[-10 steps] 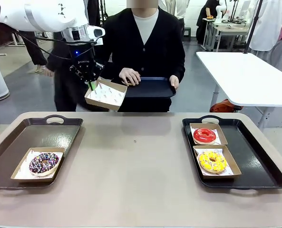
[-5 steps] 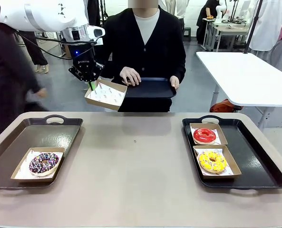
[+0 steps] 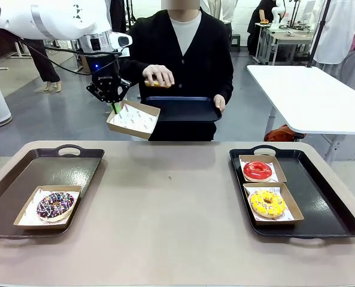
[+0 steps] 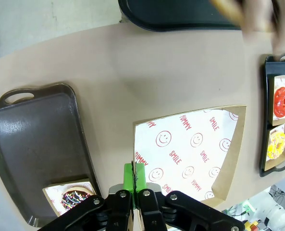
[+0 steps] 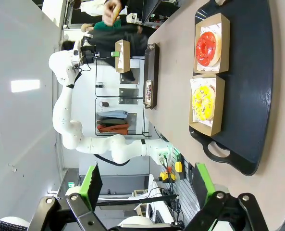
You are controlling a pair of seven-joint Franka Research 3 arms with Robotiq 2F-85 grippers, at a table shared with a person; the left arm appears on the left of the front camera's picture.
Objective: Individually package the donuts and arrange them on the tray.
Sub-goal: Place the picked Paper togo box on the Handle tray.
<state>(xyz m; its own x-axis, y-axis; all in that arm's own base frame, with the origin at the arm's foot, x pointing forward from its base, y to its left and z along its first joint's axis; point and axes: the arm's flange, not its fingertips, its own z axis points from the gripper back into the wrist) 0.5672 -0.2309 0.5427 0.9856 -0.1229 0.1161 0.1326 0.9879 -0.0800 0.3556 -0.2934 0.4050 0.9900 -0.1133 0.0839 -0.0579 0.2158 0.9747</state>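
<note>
Over at the counter's (image 3: 171, 209) left edge sits a dark plastic tray (image 3: 21, 191) with moulded loop handles, glossy and shallow, and in its near corner a shallow brown cardboard box (image 3: 48, 206) lined with white paper cradles the chocolate donut with colourful sprinkles (image 3: 55, 205), a fat ring with a shiny dark glaze. Above the counter's far left edge, the left gripper (image 3: 113, 106) hangs in the air, black with green pads, its jaws pressed tight onto the rim of an empty box (image 3: 133, 119); the left wrist view gives us that box (image 4: 190, 151) close up, stiff brown card walls flaring outward, the white liner printed with red smiley faces and the words SMILE and YUMMY, tilted slightly. Just beyond it, the person at the far side holds a smooth dark tray (image 3: 188, 110) level with one hand (image 3: 219, 104), while the other hand (image 3: 158, 75) is lifted above it with something yellowish in the fingers, too small to tell what. Across to the counter's right edge: a matching black tray (image 3: 327, 203), and on it two more paper-lined boxes, one behind the other. The far one holds the glossy red donut (image 3: 257, 170), the near one the yellow-glazed donut with sprinkles (image 3: 267, 203). In the right wrist view, the right gripper (image 5: 147, 185) shows its jaws spread wide, holding nothing.
</note>
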